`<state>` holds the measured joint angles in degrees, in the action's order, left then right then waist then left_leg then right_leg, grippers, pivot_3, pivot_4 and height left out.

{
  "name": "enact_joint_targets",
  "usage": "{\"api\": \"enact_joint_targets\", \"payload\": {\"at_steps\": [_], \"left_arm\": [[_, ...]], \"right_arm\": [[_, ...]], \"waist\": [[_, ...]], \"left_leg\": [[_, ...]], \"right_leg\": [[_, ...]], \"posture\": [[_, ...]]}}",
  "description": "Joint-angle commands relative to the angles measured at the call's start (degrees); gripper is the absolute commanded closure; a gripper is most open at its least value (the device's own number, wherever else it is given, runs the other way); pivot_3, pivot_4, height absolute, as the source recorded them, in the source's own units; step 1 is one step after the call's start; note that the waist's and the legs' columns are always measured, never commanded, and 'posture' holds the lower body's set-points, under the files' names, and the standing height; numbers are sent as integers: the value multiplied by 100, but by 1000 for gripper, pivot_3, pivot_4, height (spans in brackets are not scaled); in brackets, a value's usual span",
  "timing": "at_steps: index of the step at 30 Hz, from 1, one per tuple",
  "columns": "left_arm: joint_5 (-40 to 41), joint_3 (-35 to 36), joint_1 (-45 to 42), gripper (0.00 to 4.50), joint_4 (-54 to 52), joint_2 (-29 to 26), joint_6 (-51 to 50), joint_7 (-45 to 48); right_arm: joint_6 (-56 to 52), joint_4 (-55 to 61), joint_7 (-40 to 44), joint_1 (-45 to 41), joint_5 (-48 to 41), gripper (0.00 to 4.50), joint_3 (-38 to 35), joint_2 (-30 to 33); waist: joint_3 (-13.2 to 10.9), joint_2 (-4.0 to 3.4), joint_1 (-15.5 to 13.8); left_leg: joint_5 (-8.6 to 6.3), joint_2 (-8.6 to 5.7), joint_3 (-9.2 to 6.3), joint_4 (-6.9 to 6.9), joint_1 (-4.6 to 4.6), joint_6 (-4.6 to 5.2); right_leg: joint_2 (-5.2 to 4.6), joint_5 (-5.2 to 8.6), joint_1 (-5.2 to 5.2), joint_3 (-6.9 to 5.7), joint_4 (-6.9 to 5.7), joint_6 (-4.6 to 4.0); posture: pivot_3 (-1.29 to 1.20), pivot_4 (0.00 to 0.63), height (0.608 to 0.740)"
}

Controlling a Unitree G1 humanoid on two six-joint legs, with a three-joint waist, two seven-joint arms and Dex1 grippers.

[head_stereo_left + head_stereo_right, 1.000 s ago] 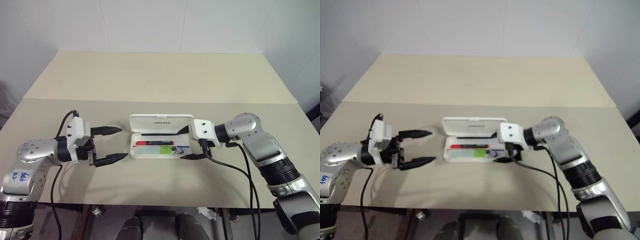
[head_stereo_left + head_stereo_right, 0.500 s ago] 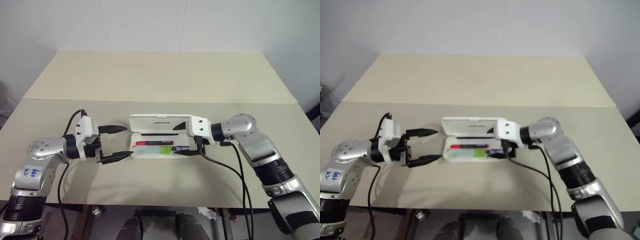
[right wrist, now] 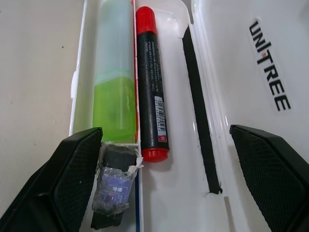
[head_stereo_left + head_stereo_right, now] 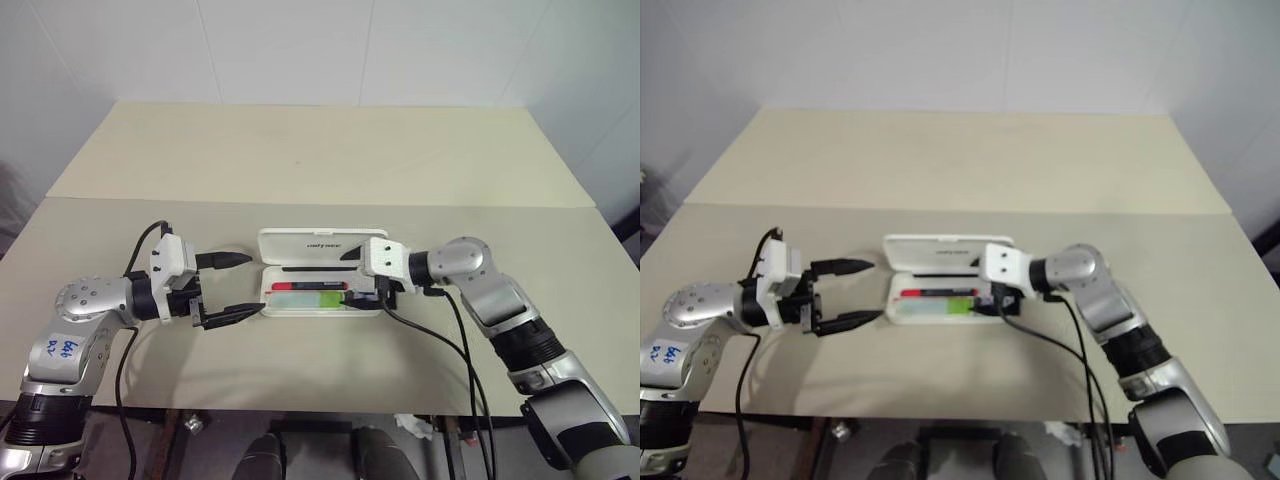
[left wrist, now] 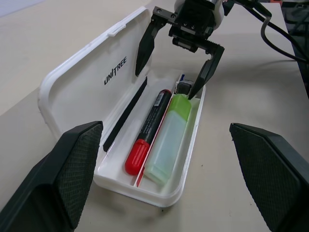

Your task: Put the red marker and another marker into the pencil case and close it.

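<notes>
The pencil case (image 5: 87, 82) was white; the red marker (image 5: 150, 130) red-and-black; the highlighter (image 5: 170, 140) green-capped, pale mint.

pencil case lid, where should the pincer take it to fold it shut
Probably the long free edge of the flat white plastic pencil case lid, approached from the far side. It lies open behind the tray, hinged along it. The open right pincer hovers over that end.

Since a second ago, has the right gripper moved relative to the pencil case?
Yes. The right gripper has slid toward the robot's left along the open pencil case, from past the case's right end to over it, fingers open.
</notes>
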<state>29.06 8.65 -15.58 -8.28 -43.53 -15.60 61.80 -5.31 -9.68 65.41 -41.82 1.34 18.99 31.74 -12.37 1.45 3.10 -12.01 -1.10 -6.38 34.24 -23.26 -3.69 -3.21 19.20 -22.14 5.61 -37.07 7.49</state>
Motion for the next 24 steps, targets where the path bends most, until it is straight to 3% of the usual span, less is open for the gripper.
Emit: {"api": "enact_joint_targets", "payload": {"at_steps": [1,11,16,24], "left_arm": [[19,173,-4,0,-135,-34,126,-27],[-10,97,-110,0,-73,24,177,-37],[5,128,-67,0,-104,13,169,-41],[-10,185,-64,0,-33,-35,204,-21]], "right_arm": [[81,-107,60,-43,82,22,-59,168],[-291,124,-61,-193,-536,22,-434,-178],[-372,315,164,-123,-777,22,-479,-37],[-84,-136,-134,-105,-352,22,-327,49]], "waist": [[2,4,-8],[2,4,12],[2,4,5],[2,5,5]], "left_leg": [[0,0,0,1,2,0],[2,-2,-8,-5,3,2],[3,-1,-7,-8,-5,1],[3,-2,-6,-8,-4,1]], "right_leg": [[0,0,2,0,0,0],[-3,0,5,-5,5,1],[-2,0,-6,-5,4,0],[-3,0,-6,-4,4,0]], "posture": [[0,150,740],[0,150,740],[0,150,740],[0,150,740]]}}
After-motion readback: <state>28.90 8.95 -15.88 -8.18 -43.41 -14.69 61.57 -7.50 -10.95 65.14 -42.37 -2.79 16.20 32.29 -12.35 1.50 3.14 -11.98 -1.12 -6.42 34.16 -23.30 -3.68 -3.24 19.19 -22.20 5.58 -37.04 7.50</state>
